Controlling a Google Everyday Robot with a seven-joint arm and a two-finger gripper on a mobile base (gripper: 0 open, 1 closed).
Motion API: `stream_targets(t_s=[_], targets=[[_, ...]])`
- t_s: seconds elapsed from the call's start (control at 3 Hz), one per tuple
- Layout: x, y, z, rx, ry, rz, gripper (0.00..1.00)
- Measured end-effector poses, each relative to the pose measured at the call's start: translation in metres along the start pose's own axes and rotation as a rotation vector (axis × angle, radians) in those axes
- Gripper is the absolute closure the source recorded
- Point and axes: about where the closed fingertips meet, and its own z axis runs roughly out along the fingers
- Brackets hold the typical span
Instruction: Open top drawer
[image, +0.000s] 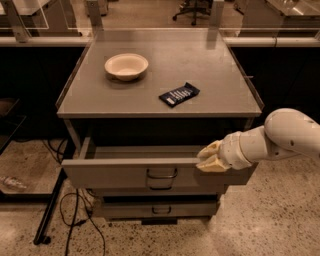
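Observation:
The top drawer (115, 174) is the wide grey one just under the cabinet top, with a small dark loop handle (161, 175) at its centre. It stands pulled partly out, and its inside shows as a dark gap behind the front panel. My gripper (210, 157) comes in from the right on a white arm (280, 137). Its cream fingers (209, 149) are closed over the top edge of the drawer's front panel, right of the handle.
A cream bowl (126, 66) and a dark snack bar (179, 94) lie on the grey cabinet top (220, 75). Two narrower drawers (161, 209) sit below the open one. Cables and a dark stand leg (50, 215) lie on the floor at left. Benches stand behind.

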Motion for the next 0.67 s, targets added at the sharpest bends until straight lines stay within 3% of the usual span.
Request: stream_targets(t_s=[0.33, 0.67], targets=[[-0.0001, 0.0227, -0.0109, -0.017, -0.011, -0.001, 0.96], [-0.0001, 0.0228, -0.0108, -0.017, -0.011, -0.001, 0.73]])
